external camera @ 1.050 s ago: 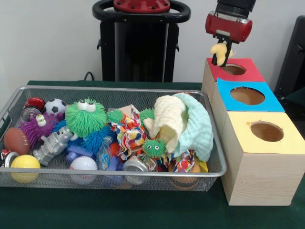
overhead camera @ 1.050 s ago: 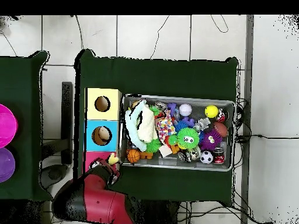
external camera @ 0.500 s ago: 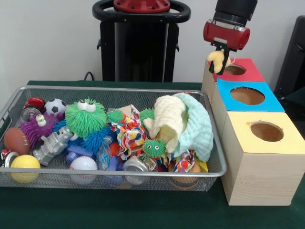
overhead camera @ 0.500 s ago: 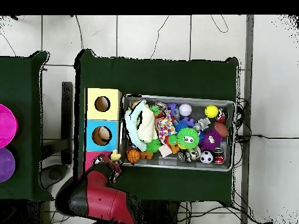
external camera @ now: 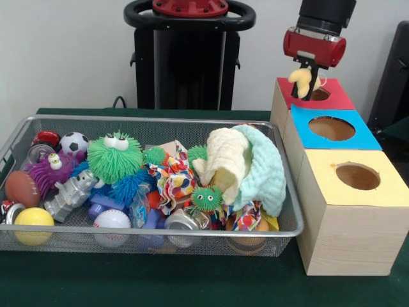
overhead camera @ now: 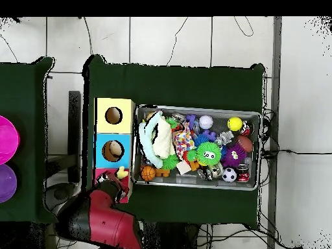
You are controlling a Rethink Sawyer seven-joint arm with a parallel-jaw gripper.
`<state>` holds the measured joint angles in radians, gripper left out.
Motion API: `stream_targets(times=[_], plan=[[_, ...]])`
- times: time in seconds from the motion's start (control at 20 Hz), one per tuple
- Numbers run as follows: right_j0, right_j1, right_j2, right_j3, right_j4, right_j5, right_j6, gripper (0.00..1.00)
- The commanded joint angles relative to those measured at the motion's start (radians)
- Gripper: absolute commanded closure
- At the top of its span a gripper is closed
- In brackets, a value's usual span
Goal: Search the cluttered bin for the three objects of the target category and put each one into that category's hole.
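Note:
My gripper point(external camera: 308, 82) hangs just above the red-topped box point(external camera: 329, 94) and is shut on a small pale yellow soft toy point(external camera: 303, 77). The toy dangles over the near-left rim of that box's round hole point(external camera: 317, 94). In the overhead view the gripper point(overhead camera: 118, 177) and the yellow toy point(overhead camera: 121, 172) sit over the red box point(overhead camera: 102, 175), most of which the arm hides. The wire bin point(external camera: 38, 239) holds balls, furry monsters, cloths and cans.
A blue-topped box point(external camera: 332, 130) and a yellow-topped box point(external camera: 355, 176) stand in a row with the red one, right of the bin. The overhead view shows something pale inside the blue box's hole point(overhead camera: 113, 151). A black stand point(external camera: 186, 51) rises behind the bin.
The gripper has carried the yellow toy to the right, from over the red box's left edge toward its hole, after a small swing to the left.

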<state>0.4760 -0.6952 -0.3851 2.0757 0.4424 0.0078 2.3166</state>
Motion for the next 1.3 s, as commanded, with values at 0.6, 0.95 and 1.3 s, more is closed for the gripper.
stream_targets(times=[0.6, 0.95, 1.3], plan=[[0.113, 0.072, -0.001, 0.004, 0.175, 0.089, 0.247, 1.0], [0.114, 0.075, -0.02, 0.018, 0.15, 0.12, 0.2, 1.0], [0.105, 0.078, -0.027, 0.022, 0.128, 0.154, 0.177, 1.0]])
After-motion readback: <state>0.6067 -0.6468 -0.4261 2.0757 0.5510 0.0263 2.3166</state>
